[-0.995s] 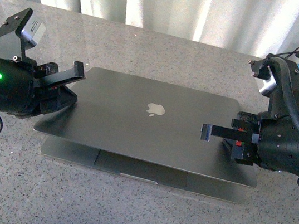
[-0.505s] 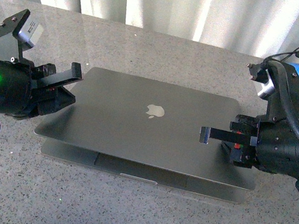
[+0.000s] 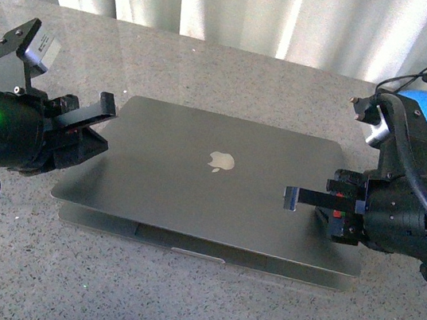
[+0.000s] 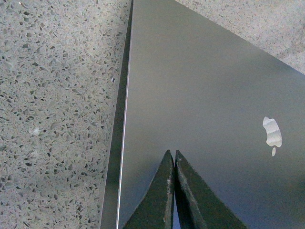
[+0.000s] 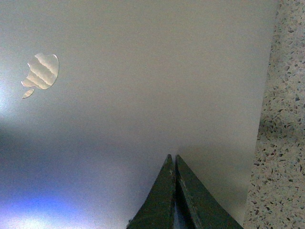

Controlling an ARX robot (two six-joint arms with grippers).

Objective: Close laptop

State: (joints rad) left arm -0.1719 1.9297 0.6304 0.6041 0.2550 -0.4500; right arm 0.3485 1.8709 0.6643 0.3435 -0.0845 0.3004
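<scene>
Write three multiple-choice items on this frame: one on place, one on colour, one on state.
1. Where is the right gripper?
A. over the right part of the lid of the laptop
B. beside the laptop, clear of it
C. under the laptop
2. What colour is the logo on the lid?
A. red
B. silver
C. green
3. How does the lid stand?
A. upright
B. lowered almost onto the base
C. detached

1 A: its finger reaches over the lid.
2 B: it shines silver on grey.
3 B: only a strip of base shows under the lid's front edge.
</scene>
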